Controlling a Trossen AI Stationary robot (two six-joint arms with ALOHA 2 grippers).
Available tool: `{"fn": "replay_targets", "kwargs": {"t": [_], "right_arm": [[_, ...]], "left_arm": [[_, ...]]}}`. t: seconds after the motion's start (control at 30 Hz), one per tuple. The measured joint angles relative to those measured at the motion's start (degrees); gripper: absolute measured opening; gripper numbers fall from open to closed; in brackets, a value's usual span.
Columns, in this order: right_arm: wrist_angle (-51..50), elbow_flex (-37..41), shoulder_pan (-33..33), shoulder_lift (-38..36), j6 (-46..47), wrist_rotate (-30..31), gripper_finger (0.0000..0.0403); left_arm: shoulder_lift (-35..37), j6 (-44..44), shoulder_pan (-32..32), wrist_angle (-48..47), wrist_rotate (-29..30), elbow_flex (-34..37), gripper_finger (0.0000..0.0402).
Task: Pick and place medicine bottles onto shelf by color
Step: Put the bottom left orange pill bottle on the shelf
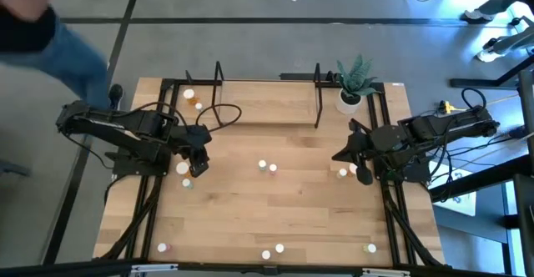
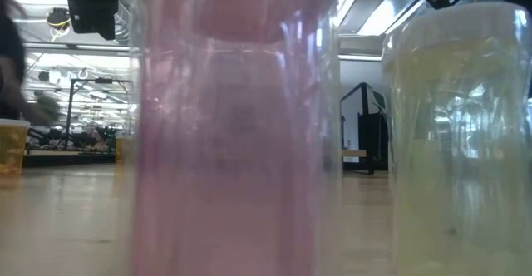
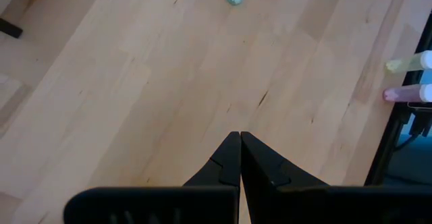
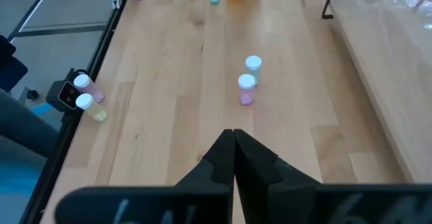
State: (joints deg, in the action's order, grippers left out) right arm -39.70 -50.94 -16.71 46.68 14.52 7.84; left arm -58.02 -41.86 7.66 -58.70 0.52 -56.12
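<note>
Small white-capped medicine bottles stand scattered on the wooden table. A pair (image 1: 267, 168) stands at the centre and shows in the right wrist view as a pink one (image 4: 246, 89) and a pale one (image 4: 253, 63). Two more (image 1: 272, 251) stand at the near edge, and fill the low view as a pink bottle (image 2: 233, 143) and a yellow one (image 2: 457, 143). Two bottles (image 1: 193, 100) stand at the left end of the shelf (image 1: 267, 106). My left gripper (image 1: 198, 162) (image 3: 240, 135) is shut and empty, above the table's left part. My right gripper (image 1: 338, 156) (image 4: 233, 133) is shut and empty, at the right.
A potted plant (image 1: 355, 85) stands at the far right by the shelf's black loop (image 1: 317, 93). More bottles stand by my left gripper (image 1: 183, 173), by my right gripper (image 1: 347, 172) and in the near corners (image 1: 163, 247) (image 1: 371, 248). A person (image 1: 42, 35) is at the far left.
</note>
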Motion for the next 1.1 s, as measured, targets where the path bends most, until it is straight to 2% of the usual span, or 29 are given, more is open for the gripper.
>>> {"fn": "replay_targets", "kwargs": {"t": [0.33, 0.53, 0.73, 0.93, 1.1], "right_arm": [[0.00, 0.00, 0.00, 0.00, 0.04, 0.00, 0.0010], [0.00, 0.02, 0.00, 0.00, 0.04, 0.02, 0.0010], [0.02, 0.04, 0.00, 0.00, 0.02, 0.02, 0.0010], [0.02, 0.04, 0.00, 0.00, 0.02, 0.02, 0.0010], [0.02, 0.07, 0.00, 0.00, 0.02, 0.02, 0.0010]], "left_arm": [[0.00, -1.57, -0.02, 0.22, 6.22, 0.00, 0.0000], [0.00, -5.81, -0.02, 0.22, 6.11, 0.00, 0.0000], [0.00, -13.85, -0.02, -0.22, 5.82, -0.02, 0.0000], [-0.13, -15.37, 0.00, -5.05, 4.50, -0.02, 0.0000], [-0.13, -23.18, 0.00, -9.30, 2.25, -0.02, 0.0000]]}}
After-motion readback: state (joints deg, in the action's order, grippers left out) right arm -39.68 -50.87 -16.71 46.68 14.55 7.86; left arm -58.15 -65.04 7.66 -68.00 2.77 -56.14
